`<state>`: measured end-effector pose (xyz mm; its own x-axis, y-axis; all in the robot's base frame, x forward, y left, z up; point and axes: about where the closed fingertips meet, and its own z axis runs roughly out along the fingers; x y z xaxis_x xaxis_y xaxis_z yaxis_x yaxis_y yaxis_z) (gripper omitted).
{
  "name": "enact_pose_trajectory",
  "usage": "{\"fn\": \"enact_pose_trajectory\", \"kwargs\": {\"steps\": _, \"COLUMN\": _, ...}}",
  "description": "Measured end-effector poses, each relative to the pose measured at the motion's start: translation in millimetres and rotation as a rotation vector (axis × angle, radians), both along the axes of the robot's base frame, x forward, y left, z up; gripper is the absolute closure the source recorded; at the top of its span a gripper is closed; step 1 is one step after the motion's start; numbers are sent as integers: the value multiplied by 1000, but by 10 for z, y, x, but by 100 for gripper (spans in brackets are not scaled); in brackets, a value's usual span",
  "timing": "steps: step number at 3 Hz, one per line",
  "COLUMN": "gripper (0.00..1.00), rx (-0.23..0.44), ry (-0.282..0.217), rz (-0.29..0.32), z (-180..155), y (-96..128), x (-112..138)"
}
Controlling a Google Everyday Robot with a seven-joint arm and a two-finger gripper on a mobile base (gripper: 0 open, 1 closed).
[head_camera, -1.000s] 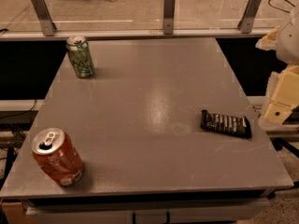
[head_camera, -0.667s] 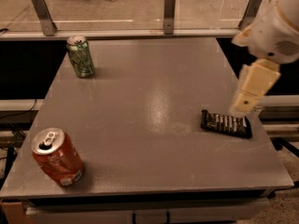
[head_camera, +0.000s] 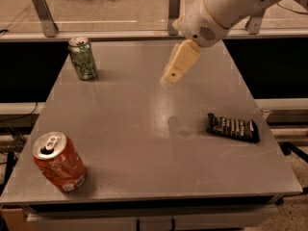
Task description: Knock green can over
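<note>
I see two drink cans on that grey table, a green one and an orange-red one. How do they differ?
The green can has pale patterned markings; the orange-red can is about as wide, only nearer. The green can stands at the far left corner of the table, the orange-red can at its near left corner. Both stand upright with silver tops. The gripper hangs above the far middle, touching neither.

Arm point(head_camera: 226, 6) runs off the top right corner of the shot. Gripper point(head_camera: 169, 79) over the counter point(head_camera: 134, 143), far edge, middle-ish, is only slightly blurred. Wrapper point(head_camera: 233, 127) print by the right edge: unreadable.
</note>
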<state>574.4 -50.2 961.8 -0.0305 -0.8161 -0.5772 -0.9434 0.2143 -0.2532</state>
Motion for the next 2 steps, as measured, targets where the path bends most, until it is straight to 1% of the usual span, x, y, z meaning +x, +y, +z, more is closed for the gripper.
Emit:
{"fn": "enact_pose_trajectory", "kwargs": {"steps": 1, "gripper": 0, "rx": 163, "ry": -64, "rz": 30, "z": 148, "y": 693, "x": 402}}
{"fn": "enact_pose_trajectory", "kwargs": {"steps": 2, "gripper": 0, "rx": 161, "ry": -62, "rz": 31, "z": 144, "y": 694, "x": 397}}
